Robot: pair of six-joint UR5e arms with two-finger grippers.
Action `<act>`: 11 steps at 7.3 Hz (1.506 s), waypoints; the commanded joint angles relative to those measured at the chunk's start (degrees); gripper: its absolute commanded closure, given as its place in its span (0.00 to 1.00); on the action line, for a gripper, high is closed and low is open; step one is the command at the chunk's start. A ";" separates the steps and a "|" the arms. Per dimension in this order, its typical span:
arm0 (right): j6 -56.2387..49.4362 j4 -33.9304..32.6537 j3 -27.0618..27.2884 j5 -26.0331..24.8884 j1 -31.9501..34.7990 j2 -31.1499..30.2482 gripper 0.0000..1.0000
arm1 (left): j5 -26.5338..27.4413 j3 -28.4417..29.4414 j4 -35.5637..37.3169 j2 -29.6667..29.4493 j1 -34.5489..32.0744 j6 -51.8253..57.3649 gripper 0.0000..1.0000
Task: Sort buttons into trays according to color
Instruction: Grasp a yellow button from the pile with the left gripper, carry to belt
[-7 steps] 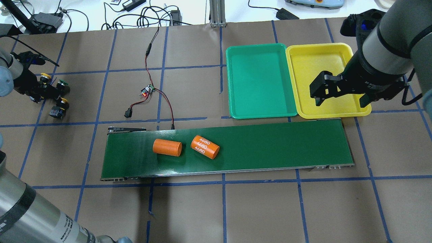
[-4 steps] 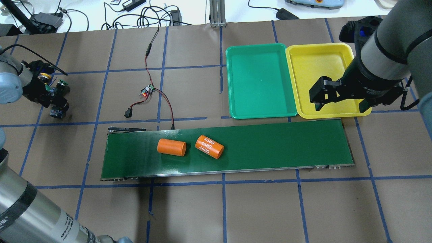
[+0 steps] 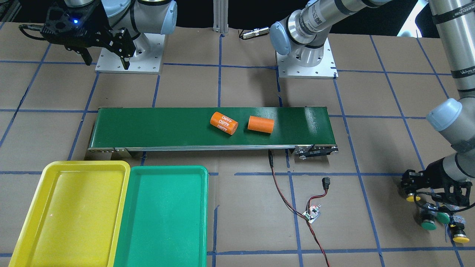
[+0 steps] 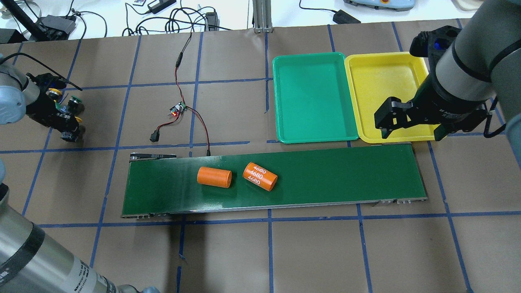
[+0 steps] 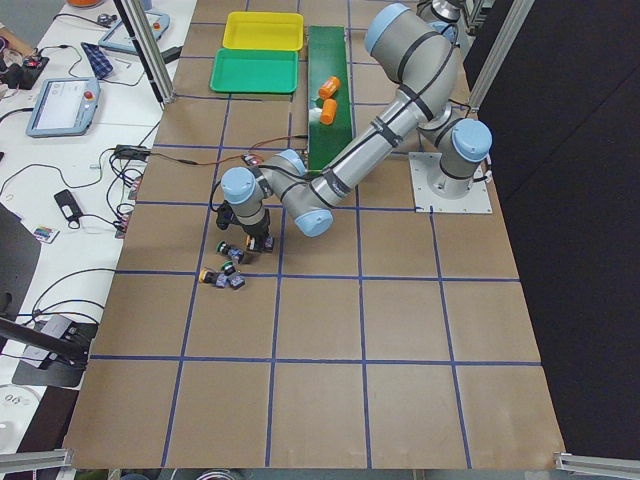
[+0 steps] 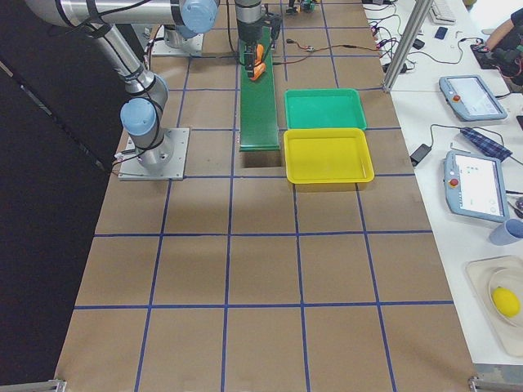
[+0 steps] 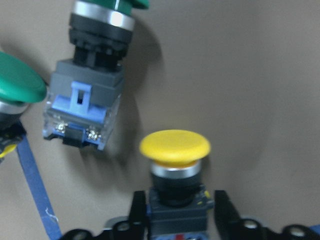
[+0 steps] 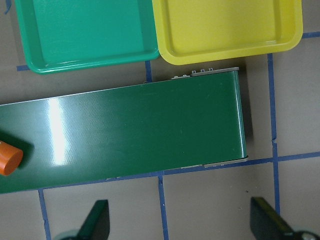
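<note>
My left claw (image 7: pixel 178 204) is down at the worktop (image 4: pixel 244 252), close to its left end. One finger stands on each side of the grey body of a yellow button (image 7: pixel 174 146), whose cap points away from the claw. The fingers sit very near the body, but I cannot tell whether they are clenched on it.

Just beside it, not touching, a green button (image 7: pixel 86 97) lies on its side on the brown paper. The cap of a second green button (image 7: pixel 17 84) shows at the wrist view's edge. A second yellow button (image 3: pixel 460 238) lies a little further toward the edge across from the robot. All four are on the bare worktop.

The yellow tray (image 4: pixel 386 73) and green tray (image 4: pixel 311 97) sit side by side, touching, toward the right end, well apart from the buttons.

My right claw (image 4: pixel 411 127) hangs released, fingers spread wide, high above the right part of the green conveyor belt.

Two orange cylinders (image 4: pixel 214 177) lie on the dark green conveyor belt (image 4: pixel 346 175). A small circuit board (image 4: pixel 178 109) with wires lies between buttons and trays.
</note>
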 commanded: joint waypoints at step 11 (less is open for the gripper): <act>-0.54 7.88 1.48 3.21 1.91 -2.58 0.00 | -3.43 -33.10 3.11 30.66 -29.13 -32.32 0.01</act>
